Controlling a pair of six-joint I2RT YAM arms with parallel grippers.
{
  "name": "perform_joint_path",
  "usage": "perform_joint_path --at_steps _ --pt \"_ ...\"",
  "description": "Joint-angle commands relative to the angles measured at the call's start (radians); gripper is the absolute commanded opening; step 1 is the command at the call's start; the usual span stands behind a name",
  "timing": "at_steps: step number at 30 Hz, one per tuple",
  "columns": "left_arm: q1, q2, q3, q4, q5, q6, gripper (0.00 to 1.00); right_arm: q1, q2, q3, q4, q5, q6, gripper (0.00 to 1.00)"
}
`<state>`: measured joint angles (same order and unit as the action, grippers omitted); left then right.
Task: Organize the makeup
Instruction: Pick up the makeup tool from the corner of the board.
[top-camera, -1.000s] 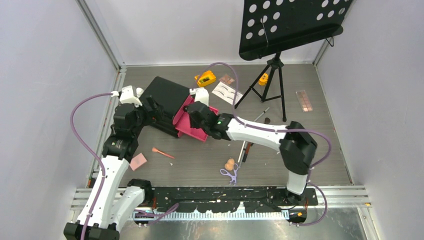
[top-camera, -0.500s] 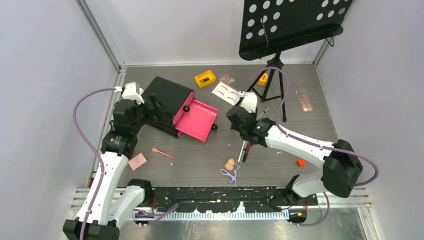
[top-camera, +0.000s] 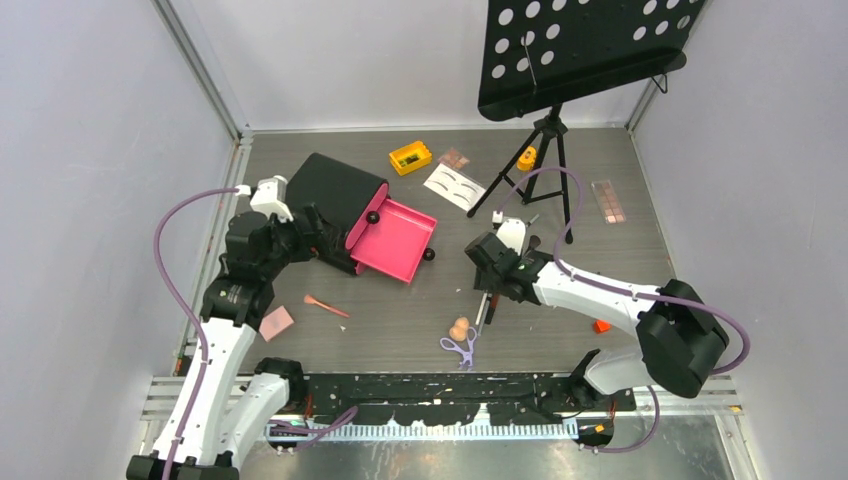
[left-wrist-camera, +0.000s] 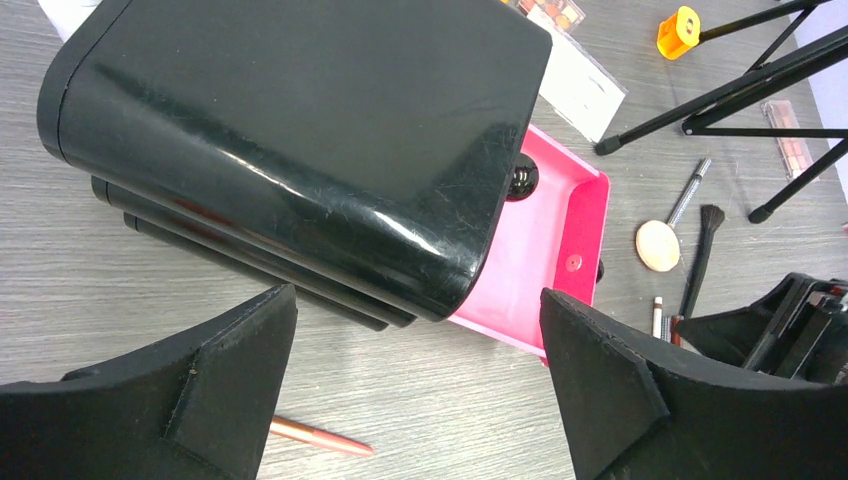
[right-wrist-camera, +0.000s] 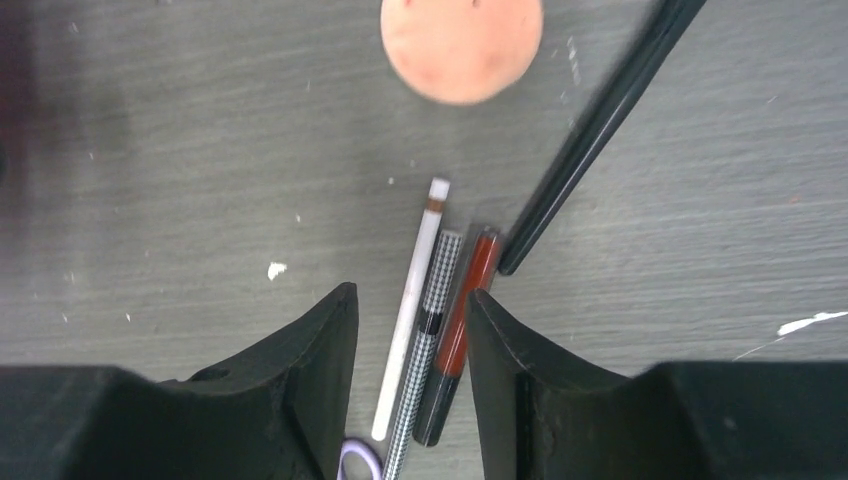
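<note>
Right end effector (right-wrist-camera: 410, 300) over pencils (right-wrist-camera: 437, 285)
Half-spread, it straddles three thin pencils; left end effector (left-wrist-camera: 415, 295) gapes wide by the black chest (left-wrist-camera: 300, 130).

Even light, soft shadows, glare on chest (left-wrist-camera: 330, 190) — right-wrist view blurry

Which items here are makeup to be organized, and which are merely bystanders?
Makeup: lilac scissors, peach sponge, eyebrow card, brown palette, thin pencils.
Not makeup: black chest, music stand.
</note>
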<state>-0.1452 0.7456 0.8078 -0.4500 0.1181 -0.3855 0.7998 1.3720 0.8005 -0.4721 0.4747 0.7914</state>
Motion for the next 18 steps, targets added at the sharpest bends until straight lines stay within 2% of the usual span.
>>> perform_joint_path --at_steps 1,6,9,13,18 --pt "-0.004 -0.015 -0.001 0.008 0.021 0.002 0.93 0.008 -0.025 -0.030 0.026 -0.131 0.081 0.47" --pt "-0.003 -0.024 -0.011 0.012 0.018 0.001 0.93 0.017 -0.039 -0.014 -0.071 -0.106 0.126 0.44" --pt "-0.004 -0.036 -0.021 0.016 0.018 -0.001 0.93 0.033 -0.063 -0.029 -0.021 -0.183 0.123 0.40" --pt "-0.004 -0.049 -0.025 0.017 0.020 -0.005 0.93 0.120 -0.082 -0.018 0.048 -0.280 0.096 0.49" --pt "-0.004 -0.056 -0.020 0.009 0.042 -0.010 0.93 0.226 -0.031 0.039 -0.040 -0.234 0.158 0.57"
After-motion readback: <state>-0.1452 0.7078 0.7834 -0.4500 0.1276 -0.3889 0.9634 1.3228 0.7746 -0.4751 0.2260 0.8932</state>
